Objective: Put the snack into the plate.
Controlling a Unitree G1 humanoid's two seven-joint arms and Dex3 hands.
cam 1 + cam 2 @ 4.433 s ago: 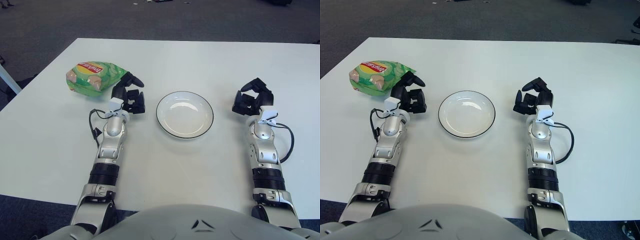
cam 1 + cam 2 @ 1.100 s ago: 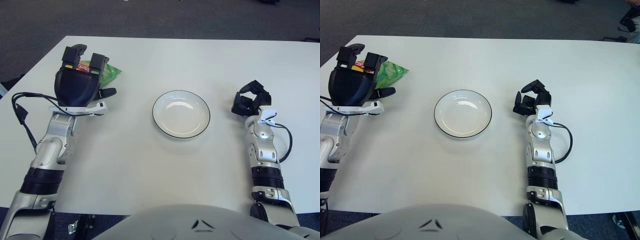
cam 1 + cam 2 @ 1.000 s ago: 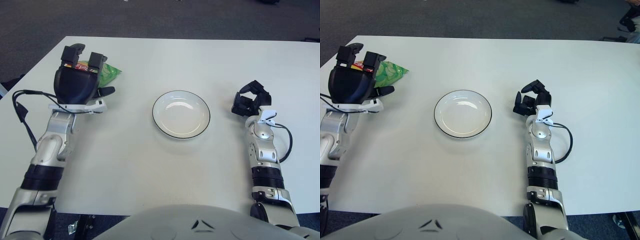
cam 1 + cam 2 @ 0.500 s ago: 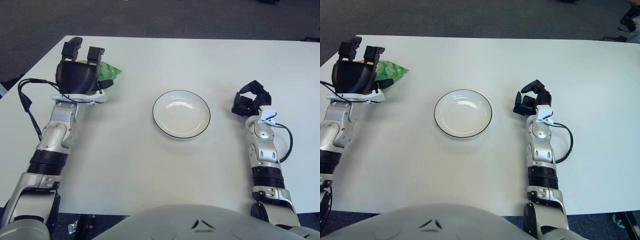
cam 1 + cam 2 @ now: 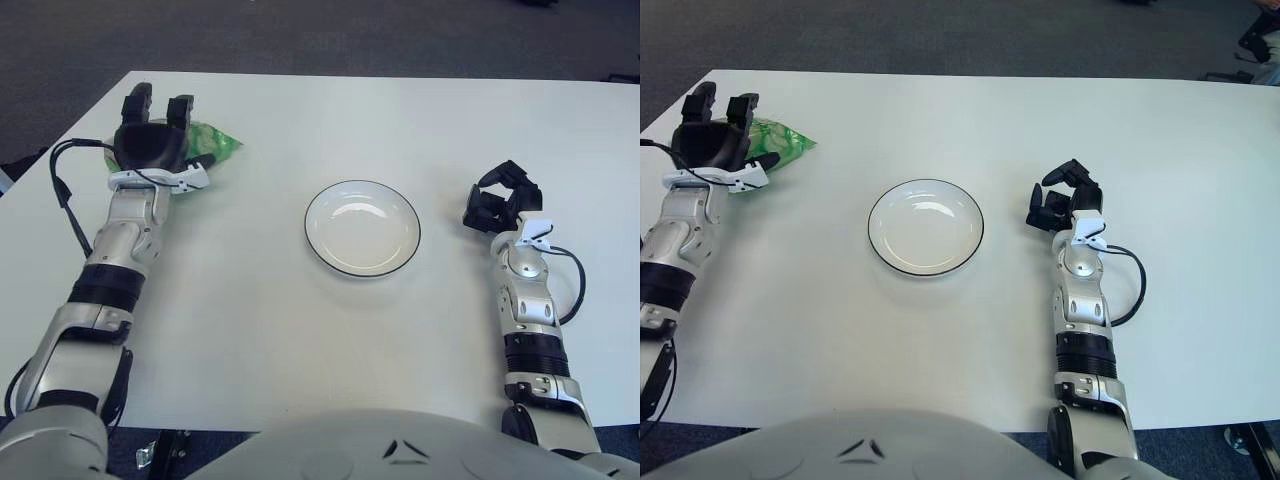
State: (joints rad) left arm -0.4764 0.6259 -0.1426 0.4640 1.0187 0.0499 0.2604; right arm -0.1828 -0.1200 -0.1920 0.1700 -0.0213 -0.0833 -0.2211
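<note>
The snack is a green chip bag (image 5: 216, 144) lying at the far left of the white table; only its right end shows. My left hand (image 5: 151, 135) is over the bag and hides most of it, palm down, fingers spread and pointing away from me, not closed round it. The empty white plate (image 5: 362, 226) with a dark rim sits at the table's middle, well to the right of the bag. My right hand (image 5: 503, 197) rests on the table right of the plate, fingers curled, holding nothing.
The table's left edge (image 5: 60, 160) runs close beside the bag and left hand. Dark carpet lies beyond the far edge. A black cable (image 5: 572, 285) loops at my right wrist.
My left hand has moved forward and up over the bag, covering more of it, and now looks larger and higher. The right hand and plate have not moved.
</note>
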